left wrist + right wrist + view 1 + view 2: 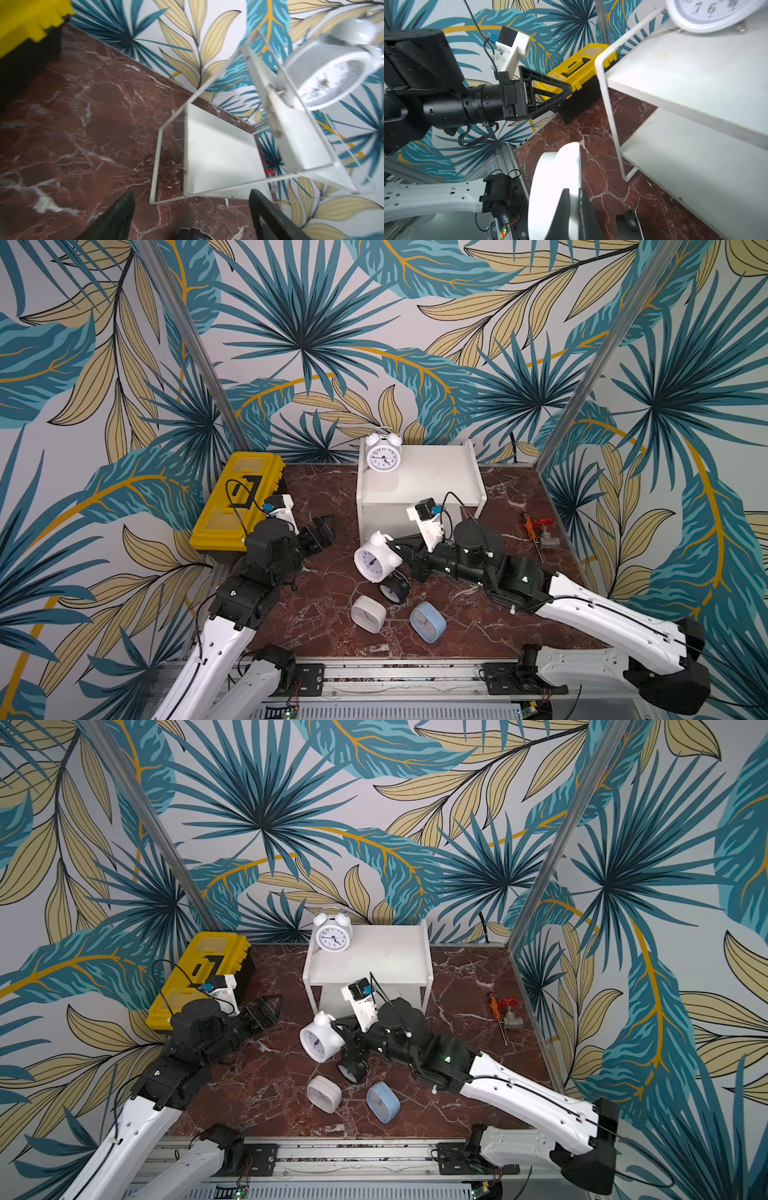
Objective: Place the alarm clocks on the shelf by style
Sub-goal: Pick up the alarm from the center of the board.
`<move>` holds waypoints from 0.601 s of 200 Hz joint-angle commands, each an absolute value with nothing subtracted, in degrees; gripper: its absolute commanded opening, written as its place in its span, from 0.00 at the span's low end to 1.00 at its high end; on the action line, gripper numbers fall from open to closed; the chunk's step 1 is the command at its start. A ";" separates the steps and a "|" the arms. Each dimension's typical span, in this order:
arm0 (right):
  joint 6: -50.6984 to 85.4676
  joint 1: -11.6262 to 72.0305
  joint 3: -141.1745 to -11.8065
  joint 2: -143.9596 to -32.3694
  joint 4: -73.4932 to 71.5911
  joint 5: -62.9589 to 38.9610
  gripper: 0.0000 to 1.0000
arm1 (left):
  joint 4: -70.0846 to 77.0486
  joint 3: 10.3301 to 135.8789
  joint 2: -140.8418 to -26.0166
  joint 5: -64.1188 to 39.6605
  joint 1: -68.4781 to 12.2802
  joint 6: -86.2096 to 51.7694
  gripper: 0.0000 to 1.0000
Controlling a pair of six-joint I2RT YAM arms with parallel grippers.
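The white two-tier shelf (pixel 432 485) (pixel 386 965) stands at the back with one white twin-bell clock (pixel 383 452) (pixel 332 76) upright on its top board. My right gripper (pixel 399 549) (pixel 574 193) is shut on a second white twin-bell clock (pixel 374 558) (pixel 550 187), tilted just in front of the shelf. A black twin-bell clock (pixel 395 589) lies below it. Nearer the front lie a white rounded-square clock (pixel 368 613) and a light blue one (pixel 428 621). My left gripper (pixel 322 533) (pixel 191 192) hangs open and holds nothing, left of the shelf.
A yellow toolbox (pixel 237 502) sits at the back left, close behind my left arm. An orange-handled screwdriver (pixel 528 526) and a red-wheeled valve (pixel 544 537) lie at the right by the wall. Patterned walls enclose the marble table (pixel 324 497) on three sides.
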State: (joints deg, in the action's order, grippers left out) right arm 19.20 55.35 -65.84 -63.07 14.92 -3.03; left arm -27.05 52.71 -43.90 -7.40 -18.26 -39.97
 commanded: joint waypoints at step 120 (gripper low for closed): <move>44.24 24.74 -66.32 -63.16 -1.82 -61.75 0.00 | 6.58 53.82 -52.14 -58.51 -26.46 -48.30 0.92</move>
